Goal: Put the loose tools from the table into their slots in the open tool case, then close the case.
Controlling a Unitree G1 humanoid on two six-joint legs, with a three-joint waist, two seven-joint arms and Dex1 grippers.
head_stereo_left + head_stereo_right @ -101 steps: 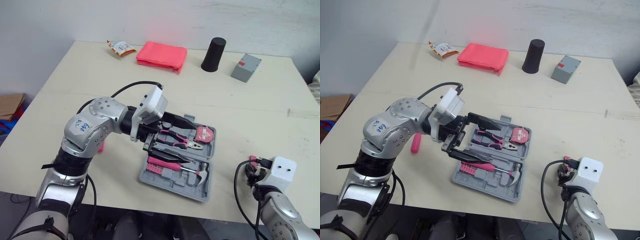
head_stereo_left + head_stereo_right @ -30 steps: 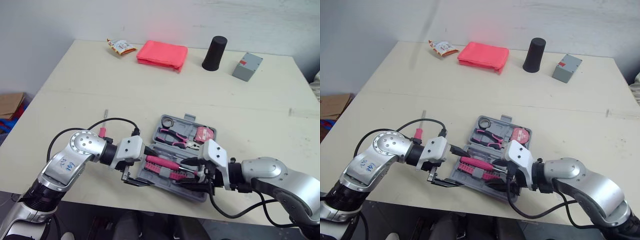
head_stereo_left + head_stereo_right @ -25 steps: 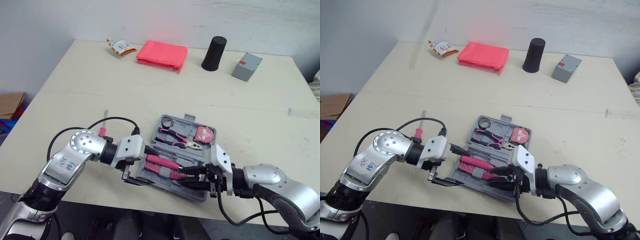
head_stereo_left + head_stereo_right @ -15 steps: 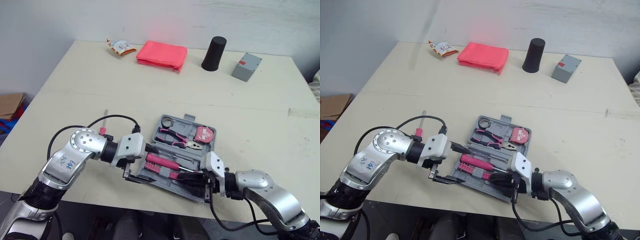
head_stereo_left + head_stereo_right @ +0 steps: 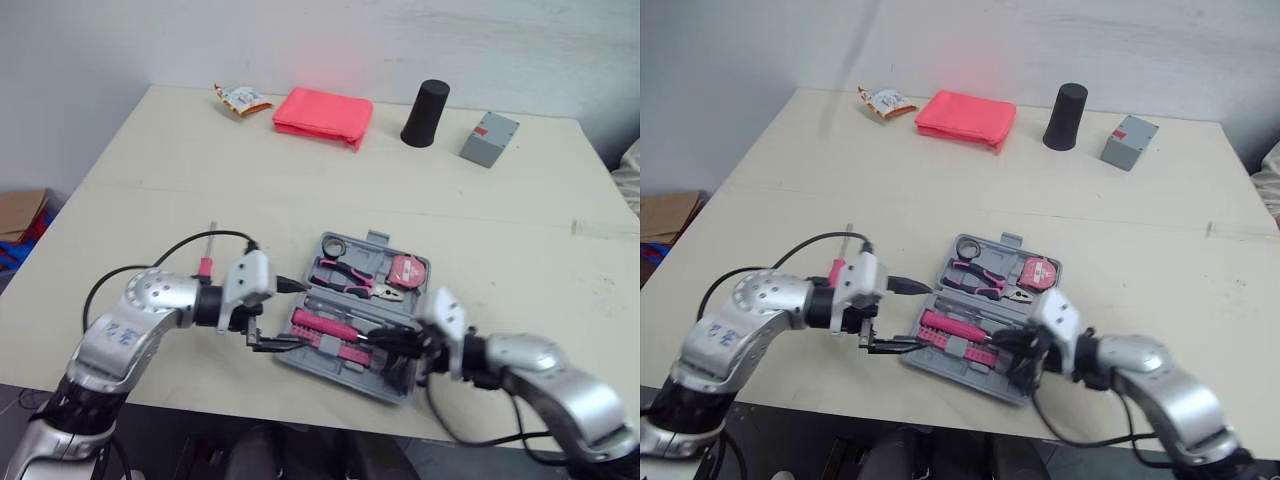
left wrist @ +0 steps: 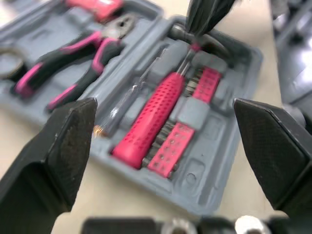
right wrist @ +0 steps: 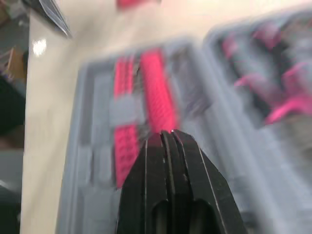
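Observation:
The grey tool case [image 5: 373,238] lies open near the table's front edge. It holds pink-handled pliers [image 5: 352,279], a pink tape measure [image 5: 408,270], a pink-handled hammer and a row of bits. A loose pink-handled screwdriver [image 5: 205,262] lies on the table left of the case, behind my left arm. My left gripper [image 5: 283,315] is open at the case's left edge, with nothing between its fingers. My right gripper [image 5: 375,338] is shut and empty, its tip low over the case's front half.
Along the back edge of the table sit a snack packet [image 5: 240,97], a folded pink cloth [image 5: 322,112], a black cup [image 5: 424,100] and a small grey box [image 5: 489,138]. The case lies close to the front edge.
My left gripper has drawn back a little to the left, off the case's edge. The right wrist has moved left over the case, its shut tip now over the front half.

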